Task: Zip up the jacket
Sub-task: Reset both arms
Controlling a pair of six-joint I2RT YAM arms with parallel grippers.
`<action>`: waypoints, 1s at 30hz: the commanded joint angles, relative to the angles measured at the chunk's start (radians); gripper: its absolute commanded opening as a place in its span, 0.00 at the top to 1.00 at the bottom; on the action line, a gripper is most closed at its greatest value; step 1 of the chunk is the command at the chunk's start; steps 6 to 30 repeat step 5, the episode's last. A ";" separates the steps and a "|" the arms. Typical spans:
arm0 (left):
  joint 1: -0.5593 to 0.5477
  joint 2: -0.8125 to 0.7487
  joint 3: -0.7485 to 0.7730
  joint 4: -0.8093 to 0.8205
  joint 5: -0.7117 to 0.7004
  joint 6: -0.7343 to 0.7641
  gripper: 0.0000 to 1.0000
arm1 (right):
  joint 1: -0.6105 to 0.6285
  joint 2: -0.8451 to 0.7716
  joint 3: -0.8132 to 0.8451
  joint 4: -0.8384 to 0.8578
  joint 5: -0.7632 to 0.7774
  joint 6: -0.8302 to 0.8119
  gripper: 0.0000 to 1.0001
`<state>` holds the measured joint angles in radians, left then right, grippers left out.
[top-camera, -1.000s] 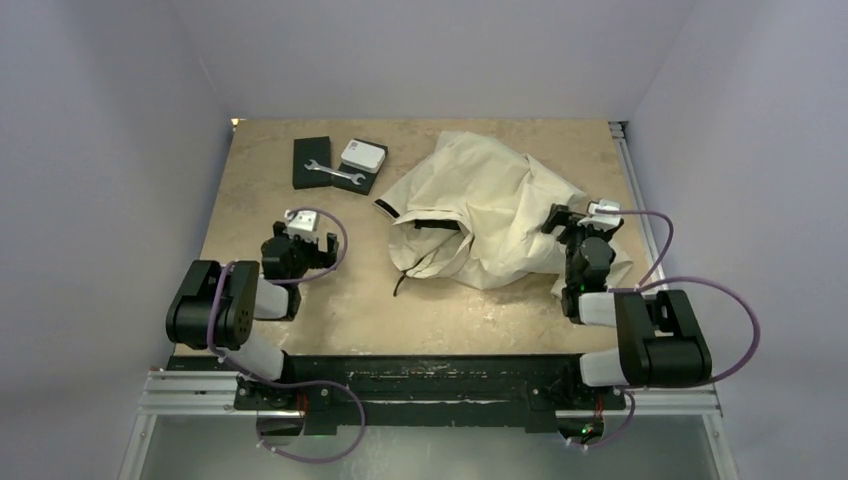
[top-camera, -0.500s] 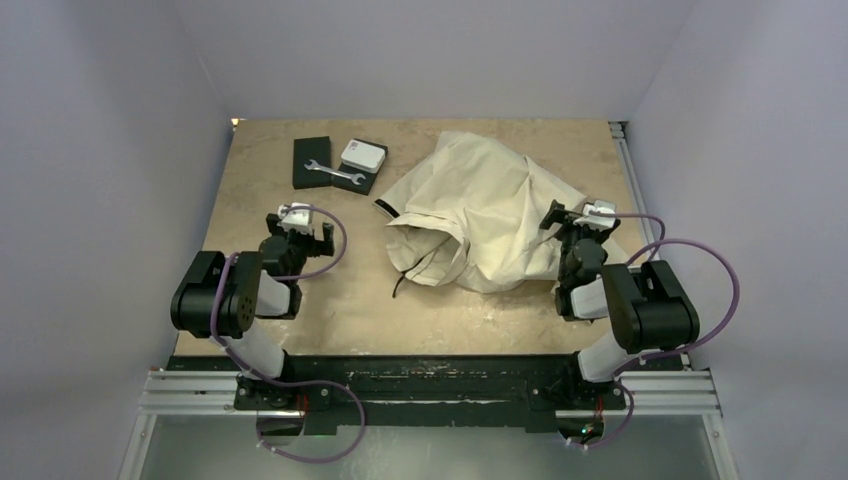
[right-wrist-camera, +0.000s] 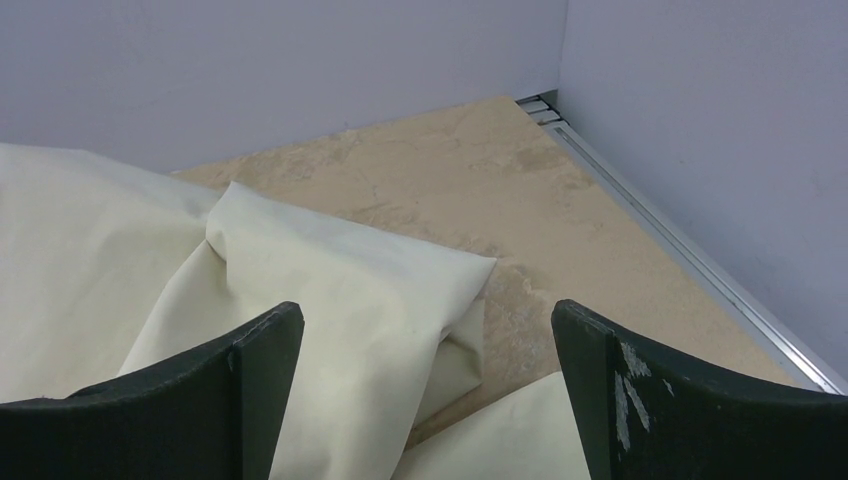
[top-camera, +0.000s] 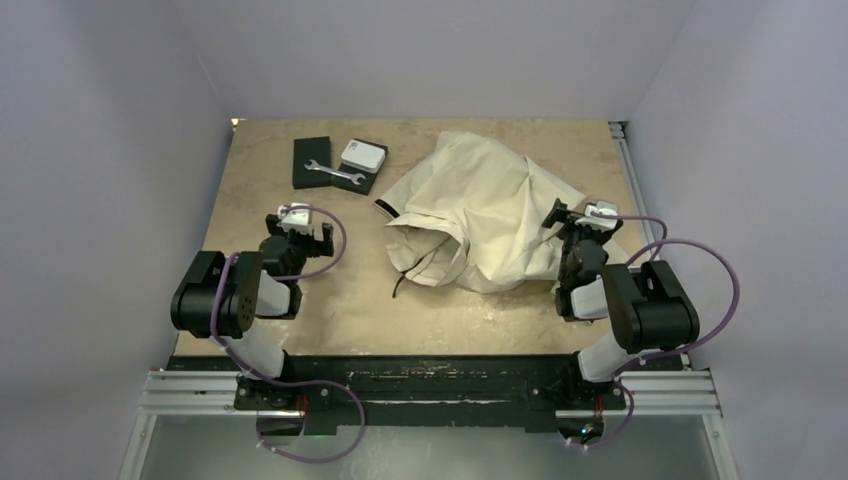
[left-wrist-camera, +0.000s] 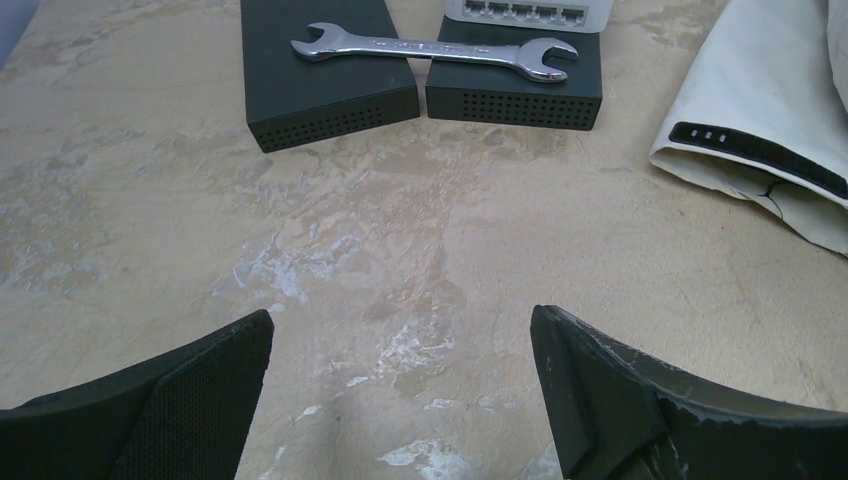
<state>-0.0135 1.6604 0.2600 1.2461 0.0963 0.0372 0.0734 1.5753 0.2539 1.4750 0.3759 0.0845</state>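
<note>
Starting at the near edge, both arms sit low over the table (top-camera: pixel 340 300). The left gripper (left-wrist-camera: pixel 400 330) has its jaws spread wide with nothing between them, over bare tabletop well left of the jacket (top-camera: pixel 480 210). The right gripper (right-wrist-camera: pixel 425 320) is likewise spread and empty, poised over the folds at the jacket's near right edge. Contact with the cloth cannot be told.

The jacket lies crumpled in a heap on the right half of the table. The fabric appears thin, light and limp. Expect it to slide and bunch on the smooth surface, and expect a single pinch to drag the whole heap. The zipper is hidden among the folds.

Take hold at a firm edge. Suitable places are the dark-lined opening (top-camera: pixel 425 228) on the near left side, where a drawcord (top-camera: pixel 405 275) trails, or the cuff (left-wrist-camera: pixel 760 120) with its black tab.

Farther left, well apart, a wrench (left-wrist-camera: pixel 435 50) bridges two black blocks (left-wrist-camera: pixel 320 70) beside a white box with ports (top-camera: pixel 362 154).
</note>
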 commanded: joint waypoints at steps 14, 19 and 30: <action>0.003 -0.001 0.007 0.031 -0.005 -0.018 0.01 | 0.002 -0.004 -0.005 0.055 0.015 -0.023 0.01; 0.003 -0.001 0.007 0.031 -0.005 -0.018 0.01 | 0.002 -0.004 -0.005 0.055 0.015 -0.023 0.01; 0.003 -0.001 0.007 0.031 -0.005 -0.018 0.01 | 0.002 -0.004 -0.005 0.055 0.015 -0.023 0.01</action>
